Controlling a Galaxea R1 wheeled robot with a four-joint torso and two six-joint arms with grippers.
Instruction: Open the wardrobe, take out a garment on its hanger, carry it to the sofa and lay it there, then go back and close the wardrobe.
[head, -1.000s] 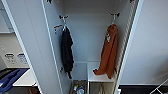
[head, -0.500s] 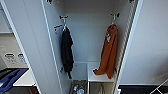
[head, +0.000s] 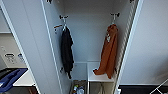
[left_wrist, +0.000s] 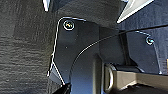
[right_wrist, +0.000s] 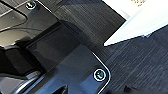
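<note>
Both hands are open; the left wrist view and the right wrist view give the robot's own dark plate over dark carpet (left_wrist: 25, 50). Both arms appear to hang low, pointing at the floor, well below the hanging clothes.

Orange garment (head: 108, 53) hangs at the right side of the open wardrobe (head: 87, 37), its long axis vertical, collar up and hem down. Its white hanger (head: 113, 20) hooks onto a dark fitting near the top of the right inner wall. The hem just reaches a white shelf (head: 97, 77) low in the right half; whether it touches cannot be told.

Judged from this layout, the garment lies ahead of and above the hands, to the right of centre, so the right arm is the nearer one, and the hook is the part to be lifted free.

Black garment (head: 67, 53) hangs well apart at the left, near the open left door (head: 27, 45). Small items (head: 78, 88) lie on the wardrobe floor below, too blurred to name.
</note>
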